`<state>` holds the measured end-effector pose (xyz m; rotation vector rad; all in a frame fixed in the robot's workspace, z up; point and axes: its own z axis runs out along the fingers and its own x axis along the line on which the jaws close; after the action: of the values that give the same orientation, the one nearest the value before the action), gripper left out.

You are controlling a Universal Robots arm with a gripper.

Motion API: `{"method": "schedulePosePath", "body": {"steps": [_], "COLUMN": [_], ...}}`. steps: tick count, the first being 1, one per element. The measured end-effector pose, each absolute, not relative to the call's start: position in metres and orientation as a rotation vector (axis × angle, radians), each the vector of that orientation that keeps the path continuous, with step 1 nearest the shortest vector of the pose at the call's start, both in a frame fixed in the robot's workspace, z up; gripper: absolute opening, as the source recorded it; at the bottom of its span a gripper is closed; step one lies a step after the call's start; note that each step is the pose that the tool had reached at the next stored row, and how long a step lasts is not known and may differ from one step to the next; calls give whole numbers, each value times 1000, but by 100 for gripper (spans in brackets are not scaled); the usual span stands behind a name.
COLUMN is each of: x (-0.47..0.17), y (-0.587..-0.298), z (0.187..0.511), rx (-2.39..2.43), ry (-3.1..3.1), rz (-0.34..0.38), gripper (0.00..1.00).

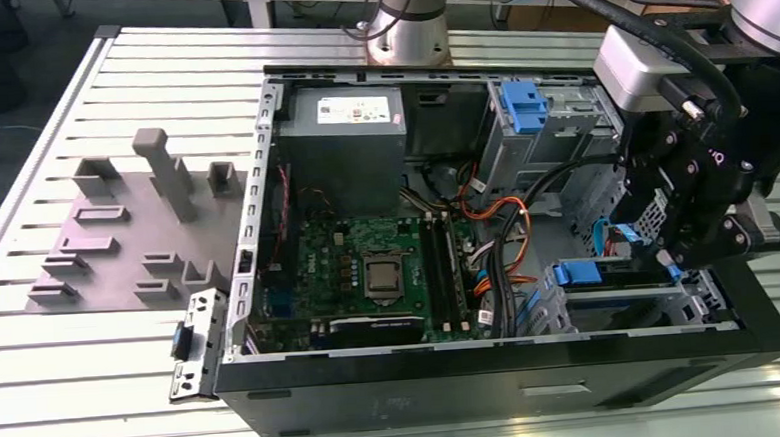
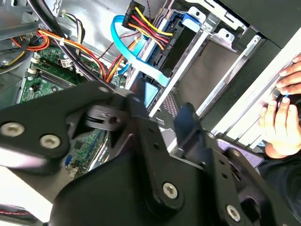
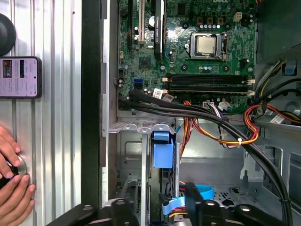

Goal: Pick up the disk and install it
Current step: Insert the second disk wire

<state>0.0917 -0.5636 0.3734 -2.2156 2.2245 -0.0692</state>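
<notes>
Matt black plastic and metal links make up the gripper [image 2: 160, 141], studded with shiny silver screws, while the computer case [image 1: 505, 373] shows matt black outer panels and bare grey sheet metal inside. The green motherboard [image 3: 188, 42] looks glossy, the flat blue cable [image 2: 136, 59] smooth plastic. Bright blue plastic brackets [image 1: 523, 106] sit inside the case, which rests on ribbed brushed-aluminium table slats [image 1: 91, 374].

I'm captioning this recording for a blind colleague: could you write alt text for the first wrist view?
An open computer case on a slatted metal table, seen from above: green motherboard, bundled cables, and a blue plastic bracket in a metal drive bay. Beside the case lie a phone and a person's hands.
</notes>
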Motion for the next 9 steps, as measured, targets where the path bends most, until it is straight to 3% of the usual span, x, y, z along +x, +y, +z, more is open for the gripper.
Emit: {"method": "schedulePosePath", "body": {"steps": [3, 6, 7, 9], "x": [92, 92, 92, 92], "y": [-564, -564, -563, -563], "z": [373, 373, 373, 373], "rx": [-2216, -2216, -2216, -2216], "ry": [2225, 2225, 2224, 2225], "rz": [-69, -69, -69, -69], "gripper": [59, 59, 57, 45]}}
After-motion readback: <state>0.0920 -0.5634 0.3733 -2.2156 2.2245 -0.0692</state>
